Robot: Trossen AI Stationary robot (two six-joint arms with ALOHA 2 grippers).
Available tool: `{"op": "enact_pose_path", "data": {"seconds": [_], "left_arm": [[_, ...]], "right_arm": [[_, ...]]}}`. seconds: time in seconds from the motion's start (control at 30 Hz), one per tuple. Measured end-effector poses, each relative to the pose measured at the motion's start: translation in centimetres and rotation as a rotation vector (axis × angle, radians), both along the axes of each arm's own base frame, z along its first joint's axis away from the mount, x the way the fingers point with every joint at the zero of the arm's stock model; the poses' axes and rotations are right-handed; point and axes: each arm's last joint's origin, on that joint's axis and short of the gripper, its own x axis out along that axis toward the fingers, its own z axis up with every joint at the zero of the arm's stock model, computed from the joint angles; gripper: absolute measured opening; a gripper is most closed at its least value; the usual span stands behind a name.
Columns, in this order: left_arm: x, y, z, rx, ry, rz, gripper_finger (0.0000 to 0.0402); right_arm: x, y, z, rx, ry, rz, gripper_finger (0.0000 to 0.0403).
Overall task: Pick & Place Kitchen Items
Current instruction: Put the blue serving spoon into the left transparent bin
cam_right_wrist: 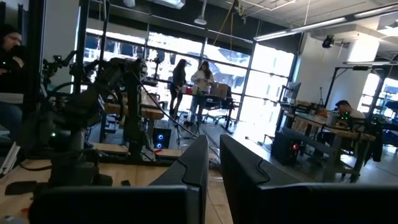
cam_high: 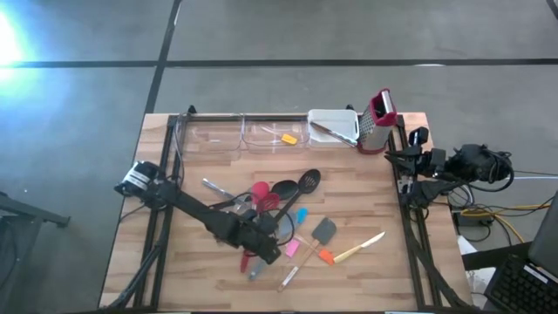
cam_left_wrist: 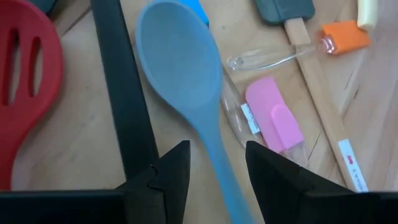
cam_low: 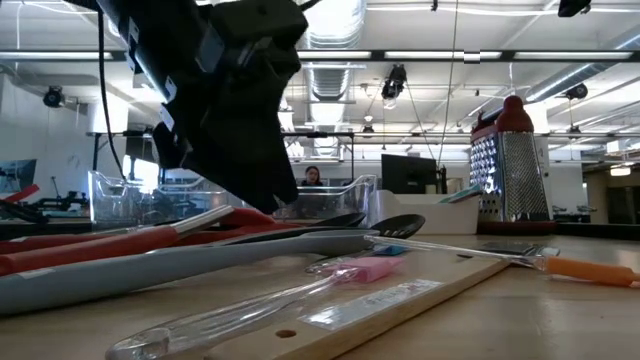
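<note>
My left gripper (cam_left_wrist: pixel 217 171) (cam_high: pixel 261 247) is open and hangs low over the utensil pile in the middle of the table. Its fingers stand on either side of a grey-blue spoon's handle (cam_left_wrist: pixel 217 162) without touching it; the spoon's bowl (cam_left_wrist: pixel 177 62) lies flat on the wood. Beside it lie a pink scraper (cam_left_wrist: pixel 277 118), a red slotted turner (cam_left_wrist: pixel 25 81), a black handle (cam_left_wrist: pixel 124 93), an orange scraper (cam_left_wrist: pixel 345 37) and a grey spatula (cam_high: pixel 324 231). Black slotted spoon (cam_high: pixel 307 180), ladle (cam_high: pixel 283 187) and red spoon (cam_high: pixel 261 194) lie farther back. My right gripper (cam_right_wrist: pixel 214 165) is shut and waits at the table's right edge (cam_high: pixel 418 170).
Clear tubs (cam_high: pixel 218 135) (cam_high: pixel 270 135) and a white tub (cam_high: pixel 334 125) line the far edge, with the steel grater (cam_high: pixel 377 118) (cam_low: pixel 510 165) upright at the far right. A yellow-handled knife (cam_high: pixel 359 249) lies right of the pile. Bare wood shows at the near left and near right.
</note>
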Motion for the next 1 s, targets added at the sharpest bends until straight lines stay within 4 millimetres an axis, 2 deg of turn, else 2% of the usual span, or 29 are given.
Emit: {"op": "enact_pose_path", "data": {"seconds": [0.4,1.0], "left_arm": [[0.2,0.2,-0.4,-0.004,0.009,0.016,0.0161],[1.5,0.0,-3.9,-0.012,0.044,0.009,0.0161]], "right_arm": [[0.0,0.0,0.0,0.0,0.0,0.0,0.0034],[0.0,0.0,0.0,0.0,0.0,0.0,0.0034]]}}
